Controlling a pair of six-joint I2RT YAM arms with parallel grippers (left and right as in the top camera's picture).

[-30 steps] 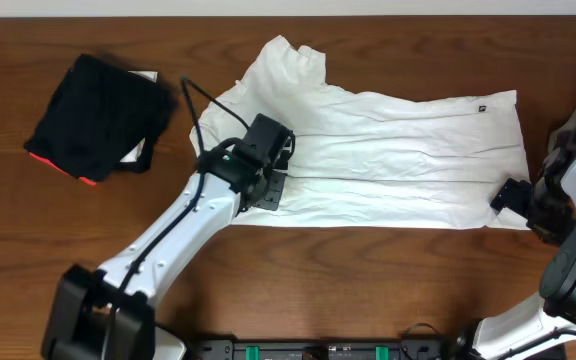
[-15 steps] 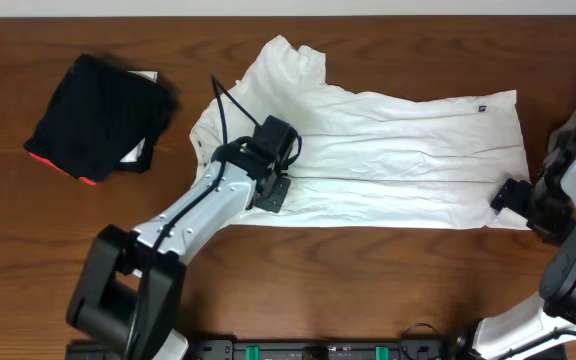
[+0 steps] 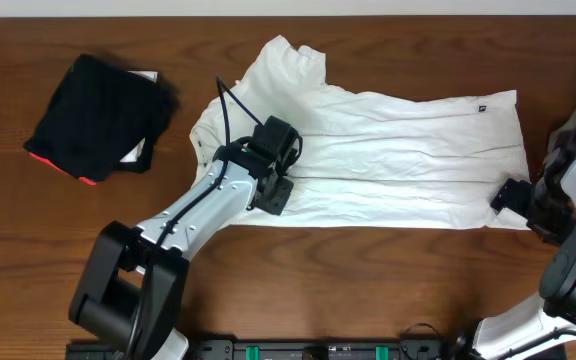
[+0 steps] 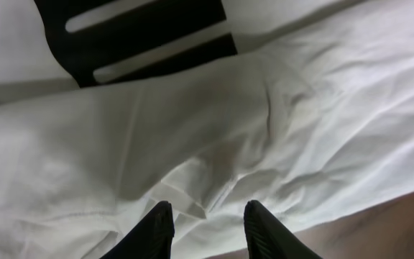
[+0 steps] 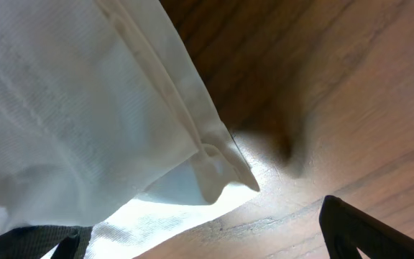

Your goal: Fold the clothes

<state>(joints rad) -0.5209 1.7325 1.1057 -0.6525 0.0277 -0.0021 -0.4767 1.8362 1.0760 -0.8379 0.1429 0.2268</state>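
Far left of the worktop (image 3: 368,290) lies a folded black garment (image 3: 93,115) with a red-orange edge, well apart from the rest. The white T-shirt (image 3: 408,160) is spread across the middle, lying lengthwise w/ a sleeve bunched at top left and the hem at right. The left gripper (image 3: 280,170) hovers just above the shirt's left part, near the front edge. In the wrist view the left gripper (image 4: 205,216) is partly open, fingers (image 4: 160,219) on either side of a small pucker of cloth (black lettering (image 4: 135,36) shows just beyond). At far right, the right gripper (image 3: 513,195) is wide open at the shirt's front hem corner (image 5: 225,173), which lies on the wood.
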